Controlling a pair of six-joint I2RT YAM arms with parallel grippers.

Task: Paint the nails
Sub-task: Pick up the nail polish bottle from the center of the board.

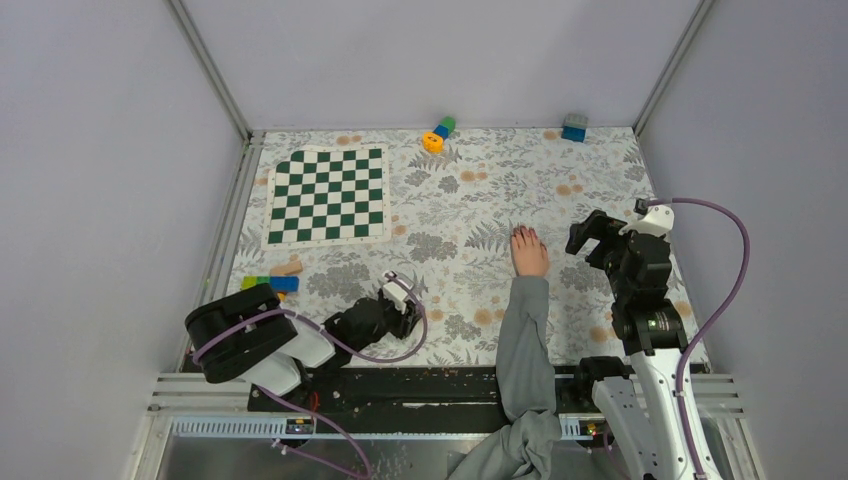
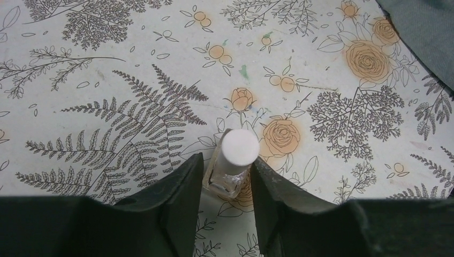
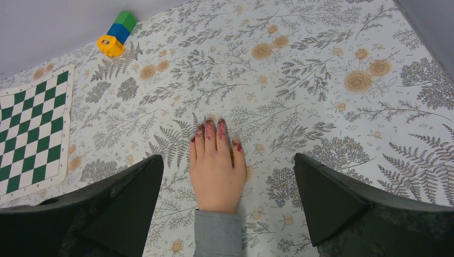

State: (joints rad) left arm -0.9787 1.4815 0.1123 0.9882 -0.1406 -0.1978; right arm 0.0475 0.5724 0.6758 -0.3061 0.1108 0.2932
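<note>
Nearest you, the left pincer (image 2: 226,163) sits low over the desk (image 1: 470,190), just in front of its own base. Its jaws stand narrow on either side of a small glass polish bottle (image 2: 235,160), right against the glass. You cannot tell from the wrist view whether they actually pinch it. The bottle stands upright on the flowered cloth with its white cap (image 2: 241,147) on, so no brush is out.

A little farther in and to the right, a grey sleeve (image 1: 524,340) runs up from the near edge and ends in a bare hand (image 3: 217,171) lying flat, palm down, fingers together and pointing away from you. The nails (image 3: 209,128) are at its far end, well apart from the bottle. Those in view already carry dark red colour, smeared untidily onto the skin around them.

Just to the right of the hand, the right pincer (image 1: 590,232) hangs above the desk with its jaws spread wide and nothing between them.

By the look of it, colour is on the nails, but the coat is rough. Any further pass first needs the bottle secured, the cap off and the brush carried across to the fingertips.

Beyond, a green chequered mat (image 1: 328,195) lies far left, and toy blocks (image 1: 438,133) rest by the back wall.
</note>
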